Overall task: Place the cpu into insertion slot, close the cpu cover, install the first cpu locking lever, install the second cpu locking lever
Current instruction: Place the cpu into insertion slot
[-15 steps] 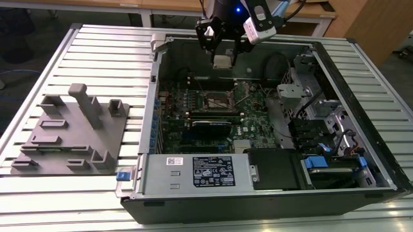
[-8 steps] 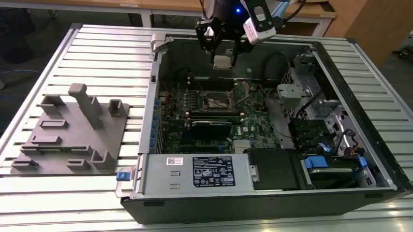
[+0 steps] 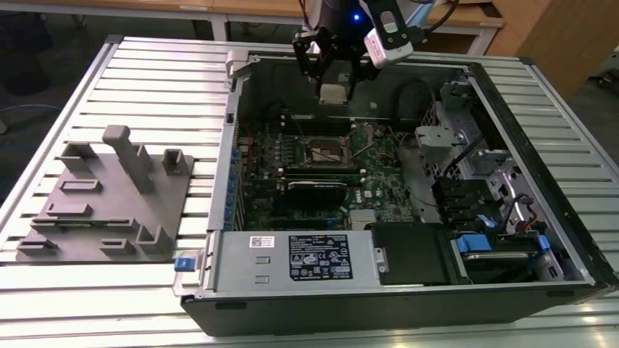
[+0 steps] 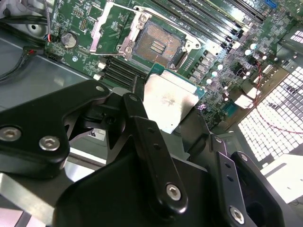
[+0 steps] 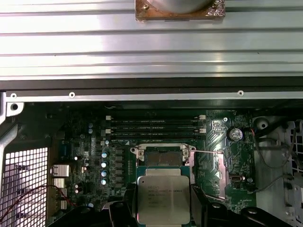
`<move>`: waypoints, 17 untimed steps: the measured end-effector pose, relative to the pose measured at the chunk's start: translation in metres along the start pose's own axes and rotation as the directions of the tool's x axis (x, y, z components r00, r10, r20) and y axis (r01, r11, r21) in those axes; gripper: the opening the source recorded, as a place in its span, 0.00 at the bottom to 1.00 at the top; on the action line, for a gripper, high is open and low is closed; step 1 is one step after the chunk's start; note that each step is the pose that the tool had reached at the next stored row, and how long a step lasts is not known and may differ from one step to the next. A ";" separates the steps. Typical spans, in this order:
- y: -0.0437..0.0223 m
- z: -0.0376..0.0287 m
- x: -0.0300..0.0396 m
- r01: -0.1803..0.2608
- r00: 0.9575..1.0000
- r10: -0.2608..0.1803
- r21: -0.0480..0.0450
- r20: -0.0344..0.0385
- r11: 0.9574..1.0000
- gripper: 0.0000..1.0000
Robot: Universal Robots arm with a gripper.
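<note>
Right now your gripper (image 3: 334, 85) is clamped on the cpu (image 3: 334, 94), with the open insertion slot (image 3: 327, 154) lying lower down, offset toward the case's (image 3: 387, 290) middle.

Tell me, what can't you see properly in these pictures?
1. Slot: in the first wrist view, the cpu covers part of it.
2. Cpu's gripped edges: in the second wrist view, the black jaws hide them.
3. Slot's pins: too small in the exterior view.
4. Cpu's underside: faces away in both wrist views.
</note>
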State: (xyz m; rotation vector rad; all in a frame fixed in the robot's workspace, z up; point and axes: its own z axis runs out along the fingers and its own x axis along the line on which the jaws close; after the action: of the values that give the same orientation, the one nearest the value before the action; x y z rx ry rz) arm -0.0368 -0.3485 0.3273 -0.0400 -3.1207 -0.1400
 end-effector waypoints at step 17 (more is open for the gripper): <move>-0.0011 0.0121 -0.0002 0.000 1.000 0.000 0.000 0.000 1.000 0.54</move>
State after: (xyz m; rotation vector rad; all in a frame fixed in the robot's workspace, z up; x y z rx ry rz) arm -0.0367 -0.3485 0.3152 -0.0399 -3.1209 -0.1403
